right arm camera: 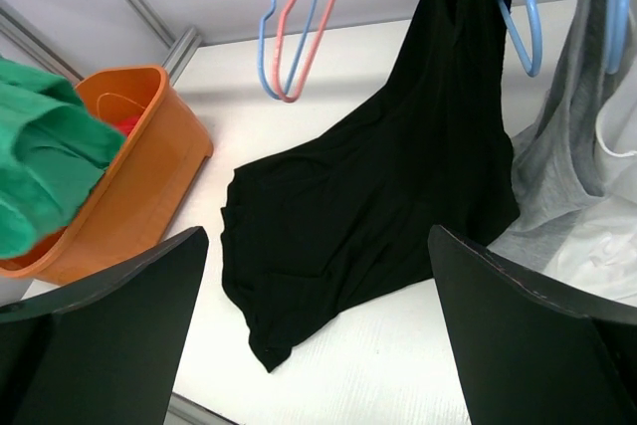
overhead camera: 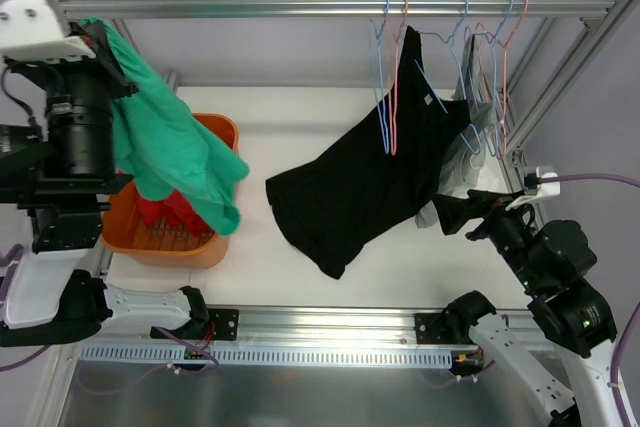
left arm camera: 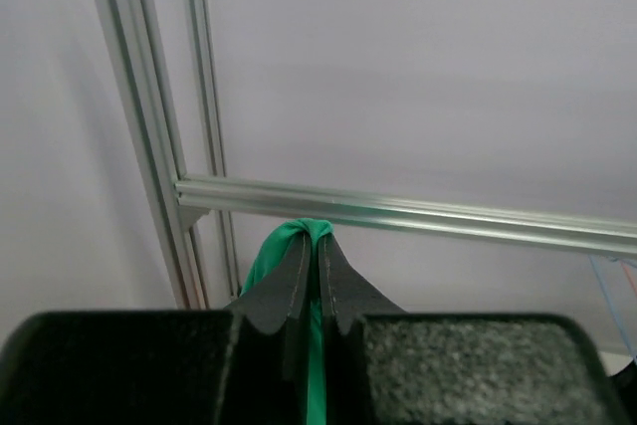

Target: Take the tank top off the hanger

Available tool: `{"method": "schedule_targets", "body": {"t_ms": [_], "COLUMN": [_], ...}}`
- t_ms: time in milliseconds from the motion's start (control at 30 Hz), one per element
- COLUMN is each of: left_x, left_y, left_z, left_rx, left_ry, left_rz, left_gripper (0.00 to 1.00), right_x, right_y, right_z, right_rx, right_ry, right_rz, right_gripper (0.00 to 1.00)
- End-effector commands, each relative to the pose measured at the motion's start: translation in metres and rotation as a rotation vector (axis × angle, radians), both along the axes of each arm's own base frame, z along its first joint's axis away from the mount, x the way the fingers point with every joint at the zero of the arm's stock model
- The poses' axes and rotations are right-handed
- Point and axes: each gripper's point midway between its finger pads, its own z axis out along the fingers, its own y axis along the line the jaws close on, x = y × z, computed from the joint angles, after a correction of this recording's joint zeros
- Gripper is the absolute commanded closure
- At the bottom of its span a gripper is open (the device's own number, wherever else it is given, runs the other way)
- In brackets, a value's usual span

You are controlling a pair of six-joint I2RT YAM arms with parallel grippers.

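A green tank top hangs from my left gripper, held high over the orange basket. In the left wrist view the gripper is shut on a fold of the green fabric. A black tank top hangs from a blue hanger on the rail, its lower half spread on the white table; it also shows in the right wrist view. My right gripper is open and empty, low at the right beside the black top's edge.
Empty pink and blue hangers and more at the right hang from the aluminium rail. A grey garment hangs behind the black top. The basket holds something red. Frame posts stand at the right.
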Motion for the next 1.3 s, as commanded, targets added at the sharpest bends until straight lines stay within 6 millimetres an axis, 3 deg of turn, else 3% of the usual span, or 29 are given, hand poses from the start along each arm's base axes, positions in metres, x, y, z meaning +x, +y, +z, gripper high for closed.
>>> {"method": "schedule_targets", "body": {"t_ms": [0, 300, 333, 433, 700, 933, 1100, 1267], "left_x": [0.025, 0.065, 0.069, 0.078, 0.063, 0.093, 0.085, 0.085], "left_y": [-0.024, -0.033, -0.031, -0.019, 0.023, 0.064, 0.087, 0.098], "left_z": [-0.032, -0.081, -0.092, -0.101, -0.073, -0.093, -0.087, -0.088], "left_rx": [0.004, 0.017, 0.040, -0.003, -0.076, -0.097, -0.135, -0.155], "left_ry": [0.054, 0.148, 0.193, 0.215, 0.152, 0.212, 0.197, 0.195], "left_rz": [0.015, 0.029, 0.028, 0.045, 0.153, 0.395, 0.515, 0.575], "left_gripper": [1.00, 1.00, 1.00, 1.00, 1.00, 1.00, 1.00, 1.00], "right_x": [0.002, -0.002, -0.001, 0.000, -0.002, -0.003, -0.001, 0.004], "right_y": [0.009, 0.005, 0.006, 0.005, 0.004, 0.007, 0.006, 0.011], "right_z": [0.024, 0.027, 0.026, 0.024, 0.027, 0.023, 0.018, 0.014], "right_rx": [0.059, 0.052, 0.053, 0.043, 0.029, 0.031, 0.006, 0.001], "right_ry": [-0.054, -0.070, -0.067, -0.065, -0.064, -0.053, -0.042, -0.024], "right_rz": [0.034, 0.027, 0.029, 0.026, 0.028, 0.043, 0.037, 0.047], "right_gripper": [0.00, 0.01, 0.00, 0.01, 0.01, 0.01, 0.01, 0.00]}}
